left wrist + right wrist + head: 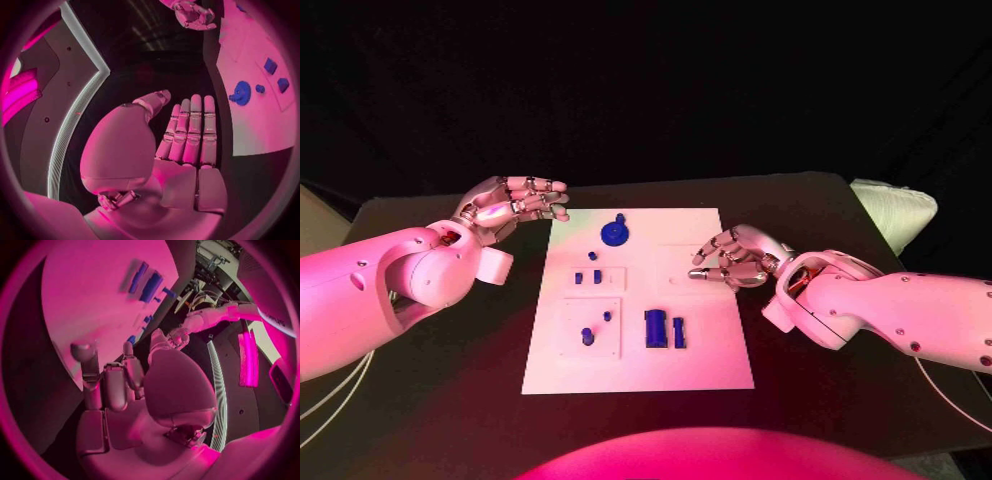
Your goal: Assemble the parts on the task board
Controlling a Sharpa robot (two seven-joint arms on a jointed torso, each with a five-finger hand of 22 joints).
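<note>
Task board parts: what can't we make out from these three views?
- Head view: the small blue parts on the task board are too small to show fine detail.
- Left wrist view: the circle's rim cuts off the board beyond the round blue part.
- Right wrist view: the right hand hides the board's edge nearest it.

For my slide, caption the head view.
Both hands, left and right, hover empty beside the white task board holding blue parts.

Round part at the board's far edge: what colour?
Blue. The round part shows best in the head view, lying on the white task board; neither hand touches it.
</note>
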